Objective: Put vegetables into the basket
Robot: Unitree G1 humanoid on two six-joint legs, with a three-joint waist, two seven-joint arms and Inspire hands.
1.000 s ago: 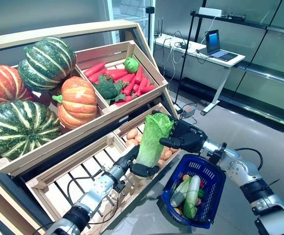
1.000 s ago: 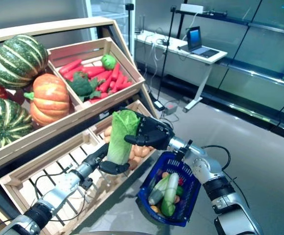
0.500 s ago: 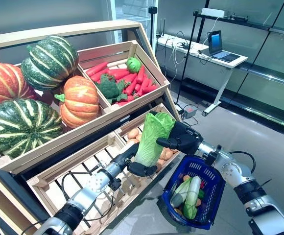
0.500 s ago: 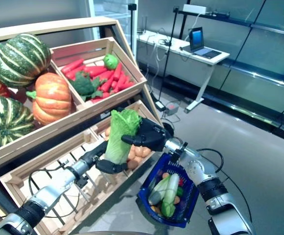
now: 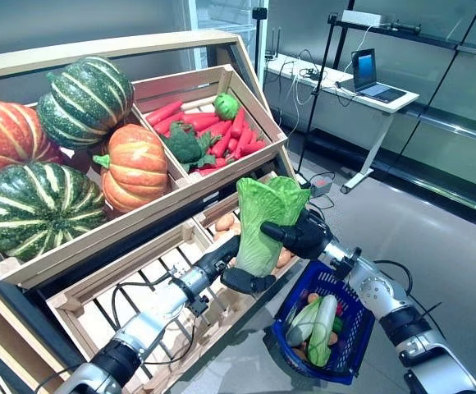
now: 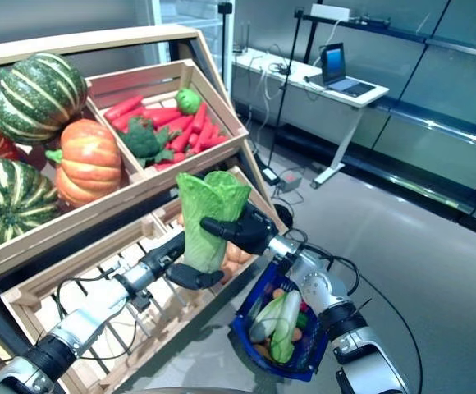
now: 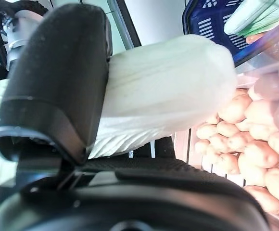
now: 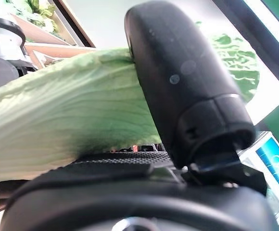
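Napa cabbage (image 5: 268, 222) held upright in mid-air, between the potato crate (image 5: 221, 215) and the blue basket (image 5: 346, 341), above and left of the basket's near rim. Probably light for its bulk, firm and stiff at the pale ribbed base, soft and easily torn at the frilled green top; waxy enough to slip if pinched at the leaves. Best taken low on the white stalk or round the thick middle, never by the leaf tips.

Left hand (image 5: 246, 281) under the base, thumb and fingers curled round the pale stalk, as its wrist view shows the white end (image 7: 168, 103) pressed against the palm. Right hand (image 5: 299, 236) open round the cabbage's middle from the right, thumb over the green ribs (image 8: 82, 115), fingers behind not yet closed. Only the left hand clamped on it, the right about to close, so likely a hand-over or a two-handed carry.

Basket standing below the right forearm, already holding a cucumber (image 5: 321, 328) and other vegetables. Pumpkins (image 5: 131, 168) and carrots (image 5: 213, 135) lying in the far upper crates, untouched.
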